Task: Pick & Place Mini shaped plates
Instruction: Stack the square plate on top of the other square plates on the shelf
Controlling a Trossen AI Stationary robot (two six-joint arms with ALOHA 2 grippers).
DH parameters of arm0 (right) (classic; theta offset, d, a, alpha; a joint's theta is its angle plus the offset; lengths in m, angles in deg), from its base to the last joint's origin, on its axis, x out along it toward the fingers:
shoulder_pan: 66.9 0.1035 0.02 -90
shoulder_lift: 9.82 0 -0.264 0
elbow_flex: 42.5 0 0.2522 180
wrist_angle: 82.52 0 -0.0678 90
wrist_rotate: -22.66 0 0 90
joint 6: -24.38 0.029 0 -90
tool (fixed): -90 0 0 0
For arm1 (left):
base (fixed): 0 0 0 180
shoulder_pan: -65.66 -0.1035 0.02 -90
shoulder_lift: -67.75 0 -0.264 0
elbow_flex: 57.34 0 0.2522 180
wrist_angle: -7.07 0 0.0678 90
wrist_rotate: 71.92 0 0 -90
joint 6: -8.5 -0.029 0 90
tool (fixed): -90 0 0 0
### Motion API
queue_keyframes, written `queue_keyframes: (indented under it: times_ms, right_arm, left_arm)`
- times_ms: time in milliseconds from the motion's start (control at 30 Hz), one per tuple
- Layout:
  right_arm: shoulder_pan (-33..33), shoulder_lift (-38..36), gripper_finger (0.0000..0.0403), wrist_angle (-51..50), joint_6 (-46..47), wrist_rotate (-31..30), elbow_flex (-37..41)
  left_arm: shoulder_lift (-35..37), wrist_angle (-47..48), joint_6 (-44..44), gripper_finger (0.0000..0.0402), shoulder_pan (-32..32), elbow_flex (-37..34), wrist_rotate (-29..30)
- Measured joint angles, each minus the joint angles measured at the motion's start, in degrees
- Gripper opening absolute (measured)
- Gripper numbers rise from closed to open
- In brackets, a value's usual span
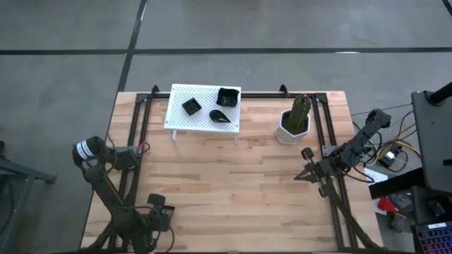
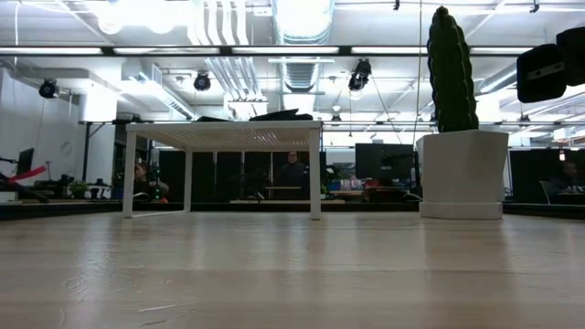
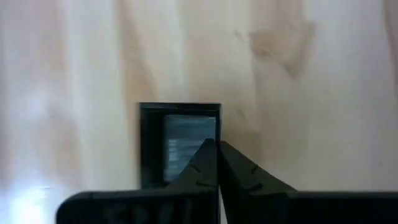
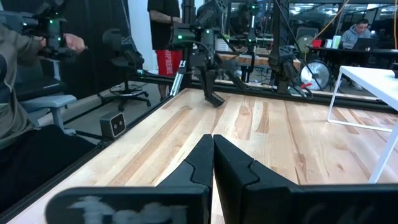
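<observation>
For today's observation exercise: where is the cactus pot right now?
In the high view the cactus pot stands at the table's far right, just right of the white rack.

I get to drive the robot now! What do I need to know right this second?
Left gripper: jaws shut, tips at the rim of a small black square plate being lifted off the wooden table, left side.
Right gripper: jaws shut, empty, waiting at the table's right side.
Done: three plates sit on the white perforated rack: a small flat black square, a raised-rim black square and a black teardrop.
Left to do: move the left gripper's plate, probably to the rack.
</observation>
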Motion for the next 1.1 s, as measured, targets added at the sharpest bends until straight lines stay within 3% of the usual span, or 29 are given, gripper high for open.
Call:
queue_keyframes:
  times_ms: [333, 500, 667, 833, 1100]
  right_arm:
    - [0.0, 0.0, 0.0008, 0.0, 0.0, 0.0, 0.0]
    - [0.0, 0.0, 0.0008, 0.0, 0.0, 0.0, 0.0]
    - [0.0, 0.0, 0.0008, 0.0, 0.1, 0.0, 0.0]
    - [0.0, 0.0, 0.0008, 0.0, 0.1, 0.0, 0.0]
    - [0.0, 0.0, 0.0008, 0.0, 0.0, 0.0, 0.0]
  left_arm:
    - [0.0, 12.1, 4.9, 0.0, -7.7, 7.4, 9.8]
    - [0.0, 14.4, -0.5, 0.0, -14.2, 9.7, 12.1]
    - [0.0, 22.1, 1.5, 0.0, -23.0, 13.6, 15.5]
    - [0.1, 25.3, -7.7, 0.0, -29.8, 19.6, 20.2]
    - [0.2, 34.6, -12.1, 0.0, -42.6, 31.5, 25.1]
